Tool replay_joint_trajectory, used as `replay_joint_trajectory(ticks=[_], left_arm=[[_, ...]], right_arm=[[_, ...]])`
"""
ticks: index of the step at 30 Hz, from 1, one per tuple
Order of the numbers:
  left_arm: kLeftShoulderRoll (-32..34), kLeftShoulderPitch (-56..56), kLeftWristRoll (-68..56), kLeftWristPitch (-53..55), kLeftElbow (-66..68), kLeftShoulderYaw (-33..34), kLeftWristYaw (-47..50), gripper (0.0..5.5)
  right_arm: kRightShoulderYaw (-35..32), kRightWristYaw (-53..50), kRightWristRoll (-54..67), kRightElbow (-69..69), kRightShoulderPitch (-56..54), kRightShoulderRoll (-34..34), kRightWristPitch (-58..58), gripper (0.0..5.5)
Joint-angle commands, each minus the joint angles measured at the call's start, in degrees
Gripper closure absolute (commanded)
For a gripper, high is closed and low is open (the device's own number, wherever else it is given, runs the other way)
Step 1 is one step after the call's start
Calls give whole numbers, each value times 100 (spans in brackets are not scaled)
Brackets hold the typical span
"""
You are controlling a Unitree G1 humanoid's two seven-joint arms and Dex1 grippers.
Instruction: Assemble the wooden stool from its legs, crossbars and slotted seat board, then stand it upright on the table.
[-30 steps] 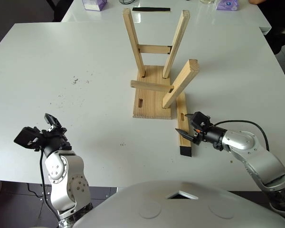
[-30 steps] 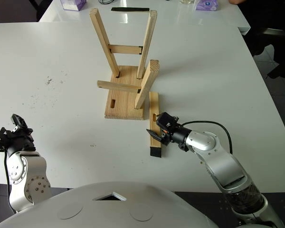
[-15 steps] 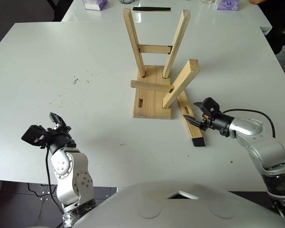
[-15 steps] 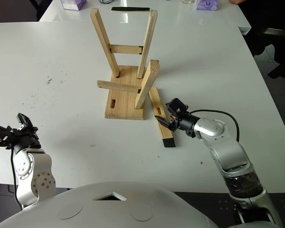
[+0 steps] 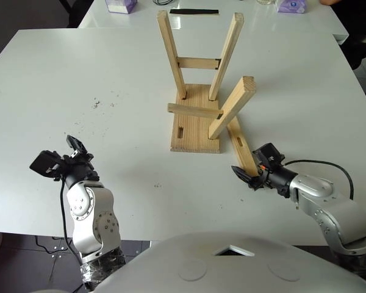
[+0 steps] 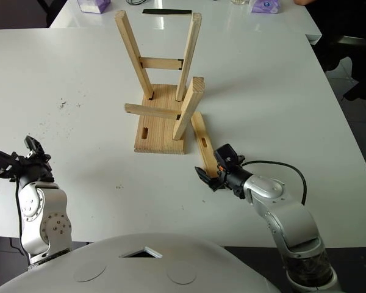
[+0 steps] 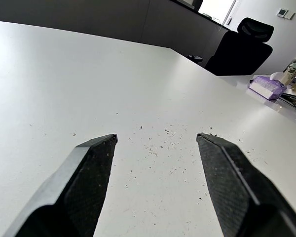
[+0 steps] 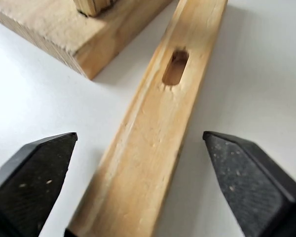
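The right gripper (image 8: pixel 138 143) is spread wide, its two fingers either side of the near end of one loose leg (image 5: pixel 239 146) lying flat on the table (image 5: pixel 79 73), gripping nothing. That leg lies just beside the single seat board (image 5: pixel 195 131), which lies flat mid-table. Three more legs stand in the board: two rear ones (image 5: pixel 171 55) (image 5: pixel 227 55) joined by one crossbar (image 5: pixel 198 62), and one tilted leg (image 5: pixel 232 107) carrying the second crossbar (image 5: pixel 194 110). The left gripper (image 7: pixel 155 140) is spread open and empty at the near left edge, well apart from the stool, facing scattered specks (image 5: pixel 96 104). Two purple packs (image 5: pixel 122 6) (image 5: pixel 291 6) and one black strip (image 5: pixel 194 11) lie on the far side
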Motion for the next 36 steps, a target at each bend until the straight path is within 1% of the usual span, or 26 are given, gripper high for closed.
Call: replay_joint_trajectory(ticks=[1,4,8,17,23,27,31,34,36], left_arm=[[15,-163,-18,167,108,94,-73,250],[41,-276,7,217,200,122,-126,250],[99,-450,35,302,301,142,-206,250],[390,-814,15,629,454,288,-402,250],[581,-1132,65,788,603,339,-507,250],[704,-1356,53,839,715,472,-508,250],[732,-1358,-2,990,517,679,-365,250],[713,-1362,-154,1207,273,925,-164,250],[797,-1503,-192,1374,347,1101,-35,250]], right_arm=[[311,-210,-322,335,46,56,-185,79],[406,-390,-480,509,11,189,-294,79],[318,-672,-637,583,152,366,-419,79],[266,-1025,-847,584,887,570,-906,208],[321,-1090,-837,553,849,862,-1070,295],[224,-1220,-878,667,731,1081,-1180,336],[-60,-1342,-865,711,519,1265,-1293,344],[-469,-1412,-694,882,54,1504,-1268,344],[-910,-1625,-526,1241,-520,1796,-1199,344]])
